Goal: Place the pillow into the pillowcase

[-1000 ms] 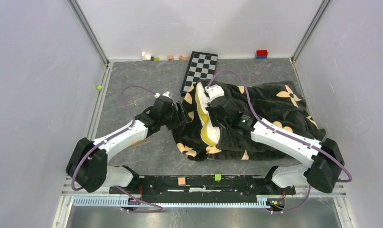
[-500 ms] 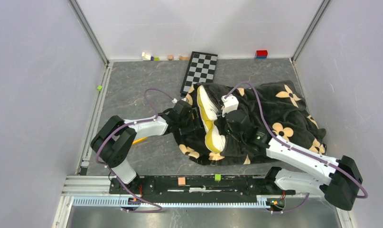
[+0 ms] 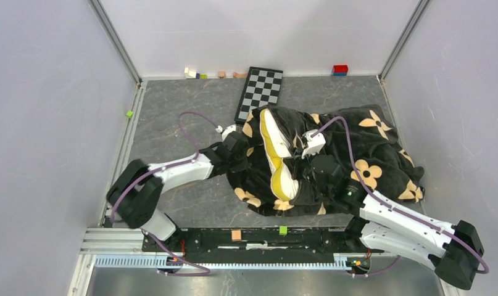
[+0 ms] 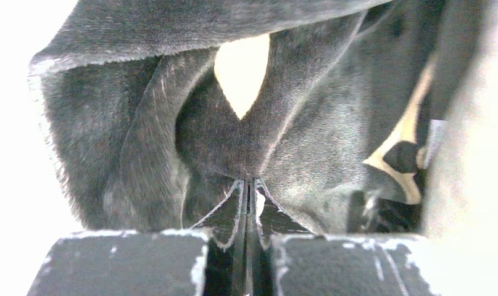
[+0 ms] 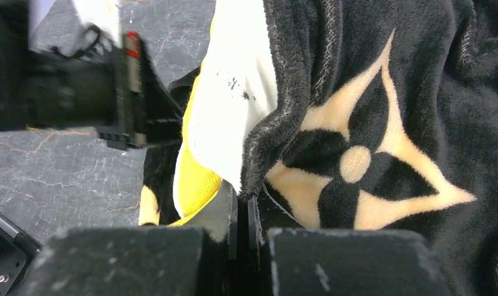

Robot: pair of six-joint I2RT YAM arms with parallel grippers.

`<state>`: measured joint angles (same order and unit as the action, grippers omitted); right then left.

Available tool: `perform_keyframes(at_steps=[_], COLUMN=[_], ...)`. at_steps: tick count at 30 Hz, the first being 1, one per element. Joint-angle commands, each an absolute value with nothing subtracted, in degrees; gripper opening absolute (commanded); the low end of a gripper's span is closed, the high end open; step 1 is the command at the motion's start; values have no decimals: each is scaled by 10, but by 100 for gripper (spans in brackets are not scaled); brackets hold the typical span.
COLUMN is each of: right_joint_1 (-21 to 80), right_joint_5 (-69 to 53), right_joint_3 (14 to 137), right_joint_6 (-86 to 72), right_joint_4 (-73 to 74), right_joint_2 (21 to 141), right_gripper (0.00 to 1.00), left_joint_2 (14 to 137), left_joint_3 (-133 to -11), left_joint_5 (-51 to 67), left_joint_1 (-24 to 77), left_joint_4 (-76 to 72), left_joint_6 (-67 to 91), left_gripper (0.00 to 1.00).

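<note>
Two pairs of jaws hold the pillowcase (image 3: 369, 142) on the tabletop (image 3: 172, 117). The left jaws are shut on a plush fold at its left edge. The pillow (image 3: 276, 151) lies mostly inside, with one white-and-yellow strip showing. The right jaws are shut on the hem just beside it. If either thin pinch slips under pull, I think the mouth may sag and the strip stay uncovered.

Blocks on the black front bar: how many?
2: an orange block left of centre, a green block to its right. More may hide at the bar's covered ends.
</note>
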<state>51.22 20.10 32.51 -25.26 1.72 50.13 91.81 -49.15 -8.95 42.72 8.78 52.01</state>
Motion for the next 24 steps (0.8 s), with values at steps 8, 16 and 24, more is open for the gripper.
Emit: perform_keyframes(at_steps=[8, 16, 24], right_joint_1=[512, 512, 543], right_joint_5=[215, 258, 251], right_joint_3=[291, 352, 429], right_joint_6=[-231, -168, -129], right_joint_4=[-68, -6, 67], right_joint_2=[444, 472, 548], right_gripper=[0, 0, 0], left_joint_2=[679, 621, 601], left_joint_3=[-406, -346, -338], left_joint_5=[-113, -81, -25], left_joint_1=[415, 376, 345], left_joint_4=[155, 176, 161], left_joint_6=[494, 503, 485], left_gripper=[2, 2, 2])
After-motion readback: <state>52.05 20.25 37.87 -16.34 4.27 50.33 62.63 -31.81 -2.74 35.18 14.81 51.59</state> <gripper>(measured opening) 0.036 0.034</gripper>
